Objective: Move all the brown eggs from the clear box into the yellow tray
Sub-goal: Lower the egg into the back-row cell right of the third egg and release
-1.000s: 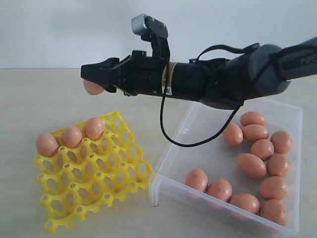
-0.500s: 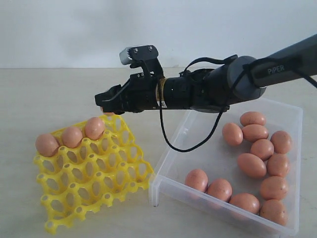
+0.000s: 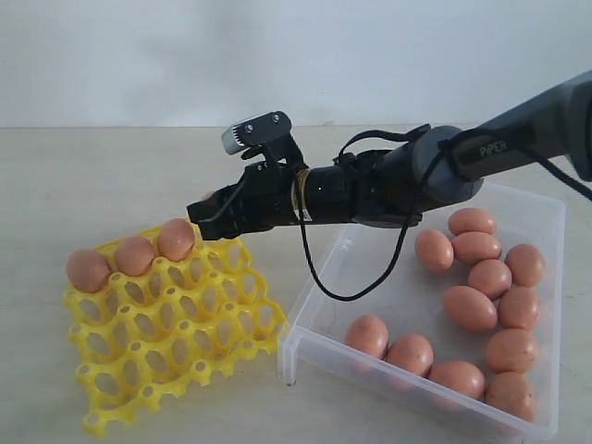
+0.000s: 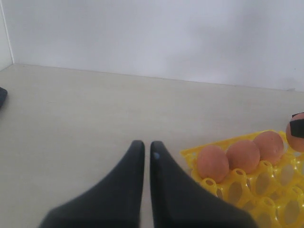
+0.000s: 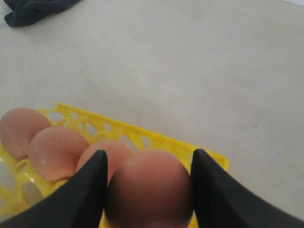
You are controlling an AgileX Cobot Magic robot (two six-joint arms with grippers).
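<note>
**Placing phase of one transfer.** The right gripper (image 3: 208,215), clamped on one brown egg (image 5: 148,190), hangs just above the yellow tray (image 3: 139,370) at its 1 o'clock corner, beside three eggs (image 3: 134,254) seated along the far row. The other brown eggs (image 3: 469,308) lie in the clear box (image 3: 314,294), at 4 o'clock on the desk (image 3: 92,176). The left gripper (image 4: 147,152) is together and empty. Next, judged: lower into the vacant cup (image 3: 223,248) at 3 o'clock of the third egg, then release gently.
</note>
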